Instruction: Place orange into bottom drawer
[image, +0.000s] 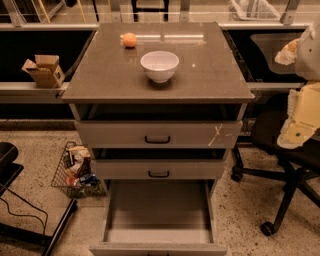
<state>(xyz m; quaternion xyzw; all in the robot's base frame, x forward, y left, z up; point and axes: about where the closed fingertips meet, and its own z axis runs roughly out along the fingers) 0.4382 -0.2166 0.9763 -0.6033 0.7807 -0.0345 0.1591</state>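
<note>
Clearly the task is only beginning: the orange (129, 39) is lying near the counter's (215, 80) back edge. The bottom drawer (159, 212) is standing open, empty. The gripper (286, 52) is hanging beyond the right edge; it is open.

Dim, warm overhead light, with a pale glare streak across the rear of the bench (100, 75) beside the orange (129, 39), a soft shadow under the white bowl (159, 65), dark recesses above the upper drawers (115, 134), and the hand (286, 53) pale and blurred at the right edge.
</note>
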